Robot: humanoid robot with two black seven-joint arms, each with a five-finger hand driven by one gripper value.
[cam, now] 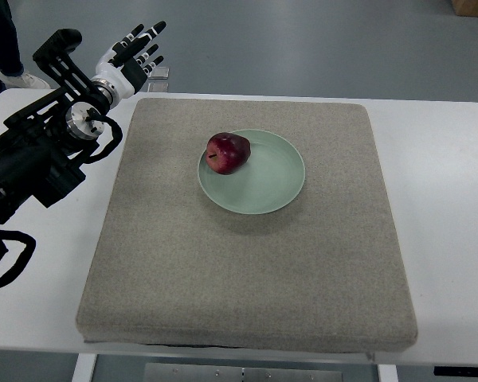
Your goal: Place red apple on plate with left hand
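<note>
- At the far left corner of the white table (pixel 446 231) we saw a person's legs and a white shoe (pixel 25 80) on the grey floor, beyond the table edge.
- The left arm (pixel 40 151) came in from the left edge and lay over the left side of the table, black and jointed, pointing toward the far side.
- The left hand (pixel 132 57) hung above the far left corner of the table, just past the far left corner of the grey mat (pixel 247 278). Its fingers were spread and released, and they held nothing.
- The grey mat covered most of the table, and its far edge ran close to the far edge of the table.
- The red apple (pixel 227 152) rested on the pale green plate (pixel 275 187), on the left part of the plate close to its rim, with the stem side turned to us.
- The plate lay on the mat, a little toward the far edge from the centre and well apart from the hand.
- We did not see the right arm.
</note>
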